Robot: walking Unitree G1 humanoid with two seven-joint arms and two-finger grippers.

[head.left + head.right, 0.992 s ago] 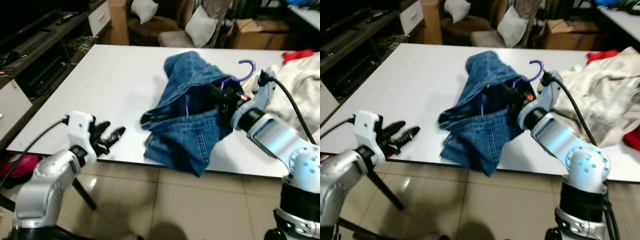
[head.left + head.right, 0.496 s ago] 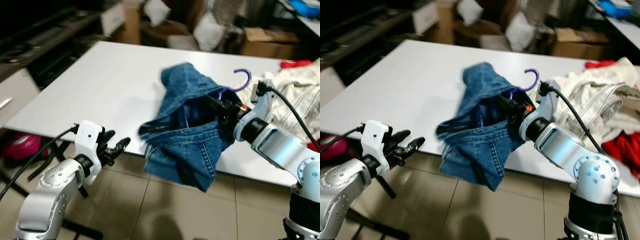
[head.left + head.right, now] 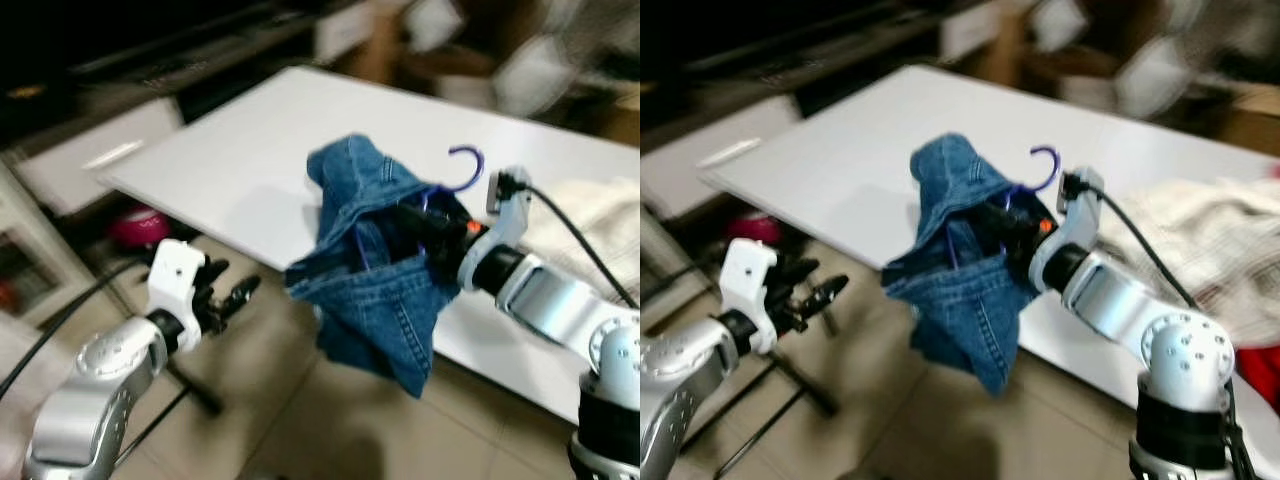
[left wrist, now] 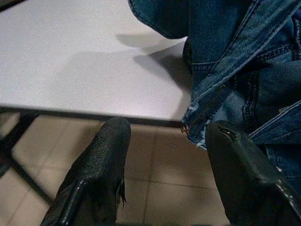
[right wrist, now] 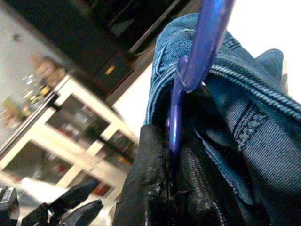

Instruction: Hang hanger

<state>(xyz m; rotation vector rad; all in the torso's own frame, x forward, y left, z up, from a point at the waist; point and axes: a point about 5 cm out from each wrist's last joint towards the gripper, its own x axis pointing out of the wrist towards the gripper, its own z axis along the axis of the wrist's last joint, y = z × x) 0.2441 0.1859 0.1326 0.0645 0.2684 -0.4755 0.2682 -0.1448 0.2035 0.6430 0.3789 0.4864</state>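
A purple hanger carries blue denim jeans; its hook sticks up above the cloth. My right gripper is shut on the hanger's neck, holding the jeans up off the white table, with the legs hanging past the table's edge. In the right wrist view the purple hanger runs between my black fingers, with the denim folded around it. My left gripper is open and holds nothing, low at the left over the tiled floor, apart from the jeans. The left wrist view shows its two fingers spread below the table's edge.
A pile of pale clothes lies on the table at the right, with a red cloth beside it. A dark media unit and white drawers stand at the left. Black table legs cross the floor below my left arm. The view is blurred.
The camera has swung, shifting the whole scene. My right gripper has kept the hanger and jeans at about the same height. The left arm has shifted and turned a little.
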